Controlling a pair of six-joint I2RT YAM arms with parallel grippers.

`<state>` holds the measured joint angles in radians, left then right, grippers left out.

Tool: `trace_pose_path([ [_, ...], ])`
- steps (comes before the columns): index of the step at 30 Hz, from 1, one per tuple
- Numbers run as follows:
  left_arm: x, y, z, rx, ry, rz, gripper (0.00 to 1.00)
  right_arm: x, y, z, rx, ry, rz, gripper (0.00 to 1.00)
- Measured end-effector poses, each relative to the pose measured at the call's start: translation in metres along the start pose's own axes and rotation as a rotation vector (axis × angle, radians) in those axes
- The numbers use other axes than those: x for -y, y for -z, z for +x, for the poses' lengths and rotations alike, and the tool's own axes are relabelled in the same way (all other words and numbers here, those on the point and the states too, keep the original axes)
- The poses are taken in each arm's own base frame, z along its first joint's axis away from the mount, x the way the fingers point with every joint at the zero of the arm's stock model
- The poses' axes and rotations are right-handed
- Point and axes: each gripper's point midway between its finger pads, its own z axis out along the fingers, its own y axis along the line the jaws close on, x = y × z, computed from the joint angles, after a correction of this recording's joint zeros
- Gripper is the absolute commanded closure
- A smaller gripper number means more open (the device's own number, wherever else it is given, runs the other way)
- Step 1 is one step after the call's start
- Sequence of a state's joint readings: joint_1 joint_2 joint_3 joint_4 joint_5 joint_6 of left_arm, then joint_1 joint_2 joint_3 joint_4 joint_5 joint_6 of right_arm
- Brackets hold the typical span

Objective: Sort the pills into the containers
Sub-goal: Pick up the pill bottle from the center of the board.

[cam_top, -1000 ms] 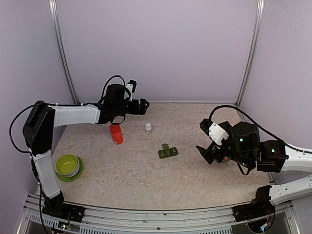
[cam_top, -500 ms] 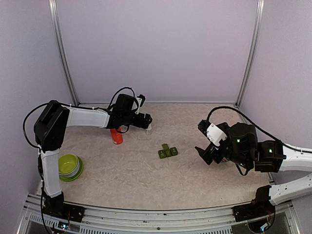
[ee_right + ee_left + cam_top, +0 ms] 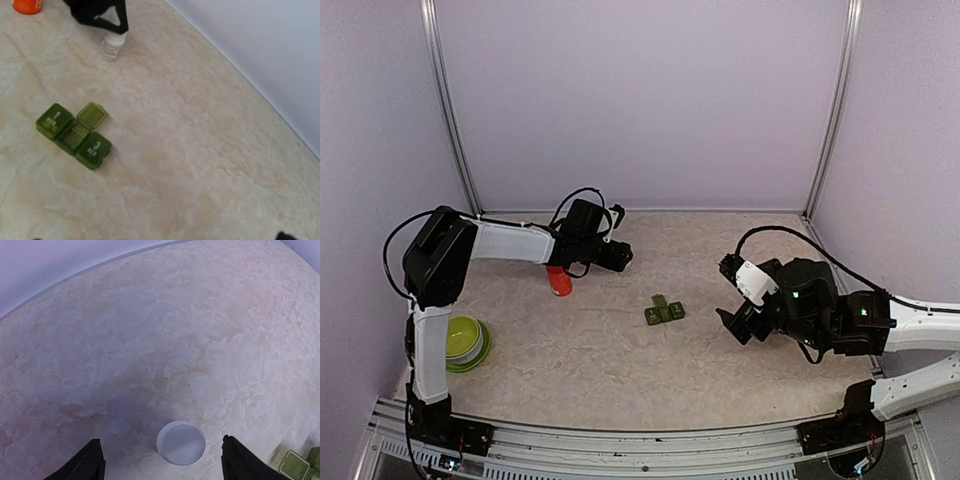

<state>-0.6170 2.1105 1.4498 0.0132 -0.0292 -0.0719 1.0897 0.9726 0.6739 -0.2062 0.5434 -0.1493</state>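
Note:
The containers (image 3: pixel 664 311) are a dark green strip of three square compartments lying mid-table. In the right wrist view the containers (image 3: pixel 74 135) have the middle lid flipped open and both end lids shut. A small clear bottle with a white cap (image 3: pixel 181 442) stands upright between the tips of my left gripper (image 3: pixel 162 467), which is open and straddles it from above without touching. The bottle (image 3: pixel 111 47) also shows in the right wrist view under the left gripper (image 3: pixel 97 12). My right gripper (image 3: pixel 735 322) is open and empty, right of the containers. No loose pills show.
A red cylindrical bottle (image 3: pixel 558 281) stands just left of the left gripper (image 3: pixel 618 257). A lime-green bowl (image 3: pixel 460 340) sits at the near left. Purple walls close the table at the back and sides.
My left gripper has come down over the small white-capped bottle. My right gripper has shifted slightly left, toward the containers.

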Motion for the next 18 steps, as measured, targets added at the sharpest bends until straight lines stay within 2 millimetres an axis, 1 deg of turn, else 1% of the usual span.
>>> trace_pose_path([
  [2,0.003,-0.005,0.006,-0.016,-0.006,0.009,0.27,0.000,0.000,0.000,0.000,-0.006,0.000,0.00],
  [7,0.011,-0.012,0.014,-0.041,-0.017,0.029,0.36,0.000,0.001,0.002,0.001,-0.022,0.000,0.00],
  [11,0.017,-0.013,0.014,-0.044,-0.026,0.038,0.40,0.000,0.002,0.005,0.001,-0.031,-0.001,0.00],
  [15,0.018,-0.014,0.013,-0.046,-0.028,0.038,0.45,-0.001,0.002,0.007,-0.002,-0.033,-0.002,0.00],
  [18,0.018,-0.015,0.013,-0.050,-0.029,0.037,0.50,-0.001,0.002,0.007,-0.001,-0.034,-0.003,0.00],
])
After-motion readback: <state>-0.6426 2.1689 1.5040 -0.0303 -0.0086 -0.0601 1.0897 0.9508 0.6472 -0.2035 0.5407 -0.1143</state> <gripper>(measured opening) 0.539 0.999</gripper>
